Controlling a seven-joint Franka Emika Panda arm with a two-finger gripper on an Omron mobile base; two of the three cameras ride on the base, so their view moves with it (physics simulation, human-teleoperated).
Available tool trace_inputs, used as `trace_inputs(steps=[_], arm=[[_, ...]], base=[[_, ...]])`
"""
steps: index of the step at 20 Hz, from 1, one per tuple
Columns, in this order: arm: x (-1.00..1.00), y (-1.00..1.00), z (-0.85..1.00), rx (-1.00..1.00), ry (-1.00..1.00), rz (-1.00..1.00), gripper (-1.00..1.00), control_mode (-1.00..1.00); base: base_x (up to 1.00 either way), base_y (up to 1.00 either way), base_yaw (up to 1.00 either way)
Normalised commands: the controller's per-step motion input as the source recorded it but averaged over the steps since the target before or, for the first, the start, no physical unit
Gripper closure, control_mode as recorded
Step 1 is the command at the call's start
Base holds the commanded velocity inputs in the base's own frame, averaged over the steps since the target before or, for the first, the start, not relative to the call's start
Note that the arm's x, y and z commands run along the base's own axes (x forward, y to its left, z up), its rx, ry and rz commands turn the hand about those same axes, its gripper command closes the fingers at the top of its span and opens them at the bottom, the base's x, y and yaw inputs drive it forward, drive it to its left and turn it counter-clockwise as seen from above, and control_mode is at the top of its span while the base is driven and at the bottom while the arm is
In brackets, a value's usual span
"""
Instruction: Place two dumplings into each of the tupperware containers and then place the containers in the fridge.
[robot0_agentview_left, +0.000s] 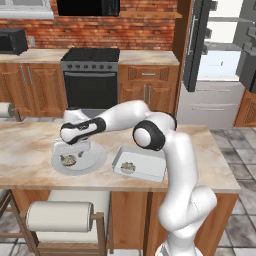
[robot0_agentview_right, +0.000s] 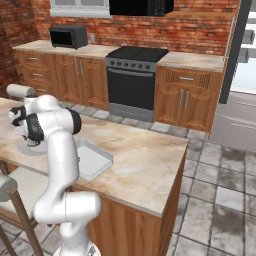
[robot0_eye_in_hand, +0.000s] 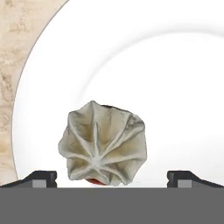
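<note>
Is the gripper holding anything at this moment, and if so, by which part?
Nothing is held. The gripper is open above the round plate, its fingertips standing wide on either side of a dumpling and clear of it.

**Counter layout, referenced to the plate**

The plate (robot0_agentview_left: 95, 161) lies on the counter (robot0_agentview_left: 30, 145). One dumpling (robot0_agentview_left: 68, 160) rests on the plate, below the gripper (robot0_agentview_left: 70, 148). A tupperware container (robot0_agentview_left: 150, 167) sits just right of the plate, holding another dumpling (robot0_agentview_left: 128, 166). The oven (robot0_agentview_left: 91, 80) stands behind the plate; the fridge (robot0_agentview_left: 215, 65) stands behind it, far right
</note>
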Motion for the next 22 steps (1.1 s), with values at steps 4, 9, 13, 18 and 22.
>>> trace_inputs(steps=[4, 9, 13, 18, 22], arm=[[0.23, 0.22, -0.07, 0.0, 0.12, 0.0, -1.0, -1.0], [0.28, 0.04, -0.1, 0.0, 0.07, 0.0, -1.0, -1.0], [0.12, 0.09, -0.2, 0.0, 0.07, 0.0, -1.0, -1.0], [-0.09, 0.04, -0.02, 0.0, 0.05, 0.0, -1.0, -1.0], [-0.52, -0.03, 0.0, 0.0, 0.0, 0.0, -1.0, -1.0]], base=[[0.0, 0.0, 0.0], [0.0, 0.0, 0.0], [0.0, 0.0, 0.0], [0.0, 0.0, 0.0], [0.0, 0.0, 0.0]])
